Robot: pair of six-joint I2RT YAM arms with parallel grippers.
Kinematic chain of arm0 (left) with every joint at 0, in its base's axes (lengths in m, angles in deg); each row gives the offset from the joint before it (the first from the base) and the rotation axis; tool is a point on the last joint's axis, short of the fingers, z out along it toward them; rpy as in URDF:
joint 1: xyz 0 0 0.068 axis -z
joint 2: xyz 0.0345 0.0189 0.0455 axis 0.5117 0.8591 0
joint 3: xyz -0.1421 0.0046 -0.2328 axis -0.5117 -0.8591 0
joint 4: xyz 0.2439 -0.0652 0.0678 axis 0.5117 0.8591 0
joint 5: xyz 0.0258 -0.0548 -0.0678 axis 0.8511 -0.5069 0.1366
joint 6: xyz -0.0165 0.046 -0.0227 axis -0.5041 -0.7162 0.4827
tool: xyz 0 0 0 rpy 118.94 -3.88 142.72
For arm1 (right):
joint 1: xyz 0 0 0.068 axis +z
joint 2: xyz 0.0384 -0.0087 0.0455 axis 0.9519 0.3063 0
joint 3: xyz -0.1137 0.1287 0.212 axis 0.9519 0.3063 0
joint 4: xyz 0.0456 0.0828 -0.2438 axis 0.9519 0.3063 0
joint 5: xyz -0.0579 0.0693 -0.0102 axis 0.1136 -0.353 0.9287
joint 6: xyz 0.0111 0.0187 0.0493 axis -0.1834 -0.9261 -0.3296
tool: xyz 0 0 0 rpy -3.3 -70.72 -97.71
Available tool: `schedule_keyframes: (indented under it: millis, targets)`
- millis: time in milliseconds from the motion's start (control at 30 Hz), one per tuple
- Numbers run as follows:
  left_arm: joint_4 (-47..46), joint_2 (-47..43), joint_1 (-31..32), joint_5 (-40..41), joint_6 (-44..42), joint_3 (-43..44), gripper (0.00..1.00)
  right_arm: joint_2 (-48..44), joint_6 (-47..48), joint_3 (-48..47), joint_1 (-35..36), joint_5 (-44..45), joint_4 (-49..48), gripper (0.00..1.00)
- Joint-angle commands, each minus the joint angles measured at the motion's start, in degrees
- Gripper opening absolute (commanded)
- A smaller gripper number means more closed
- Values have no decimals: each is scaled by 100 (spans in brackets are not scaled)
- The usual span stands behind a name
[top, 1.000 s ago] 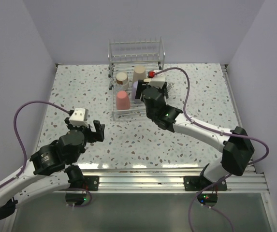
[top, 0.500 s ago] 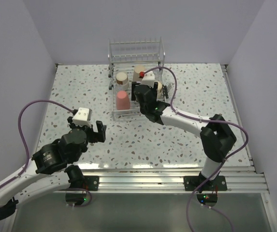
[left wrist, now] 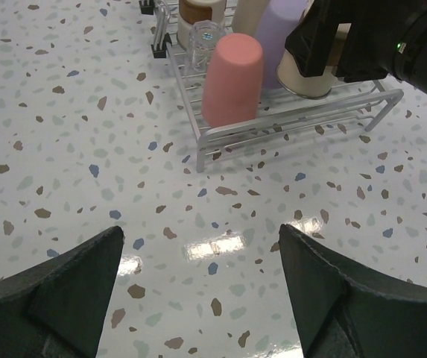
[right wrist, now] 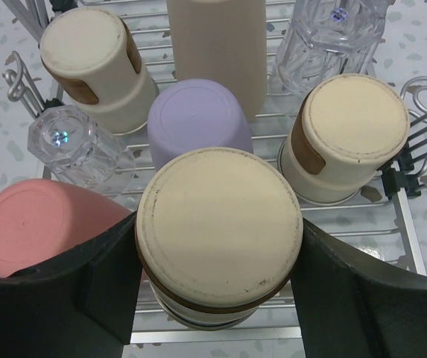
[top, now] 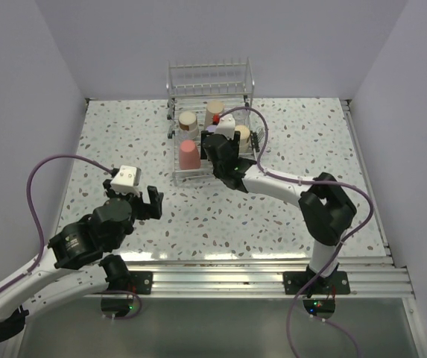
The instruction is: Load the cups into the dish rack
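Observation:
My right gripper [right wrist: 219,257] is shut on an upside-down metallic cup with a tan base [right wrist: 219,224], its fingers [right wrist: 97,280] pressed on both sides. It holds the cup over the front row of the wire dish rack [right wrist: 416,250]; I cannot tell whether the cup touches the wires. A coral-pink cup [right wrist: 34,224], a lavender cup [right wrist: 198,115], a tall beige cup [right wrist: 217,45], two more metallic cups [right wrist: 86,52] [right wrist: 355,127] and two clear cups [right wrist: 71,145] [right wrist: 329,37] stand inverted in the rack. My left gripper [left wrist: 202,298] hangs open and empty over the table.
The rack [top: 209,74] stands at the far middle of the speckled table, with its raised rail toward the back wall. My right arm [top: 288,183] stretches across the table from the right. A purple cable [top: 57,160] loops by the left arm.
The right gripper has swung left over the rack's front with the metallic cup in it. The left arm has barely shifted.

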Motion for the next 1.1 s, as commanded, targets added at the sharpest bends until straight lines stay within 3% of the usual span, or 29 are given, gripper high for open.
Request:
schedule_keyframes:
  millis: [0, 900, 1067]
  targets:
    - [-190, -42, -55, -41, -124, 36, 88, 96, -134, -242, -24, 137, -117, 0]
    - [-207, -121, -125, -120, -150, 36, 88, 896, -1144, -1183, -24, 709, 1412, 0]
    - [-207, -147, -125, -138, -150, 36, 88, 896, -1171, -1183, -16, 577, 1430, 15]
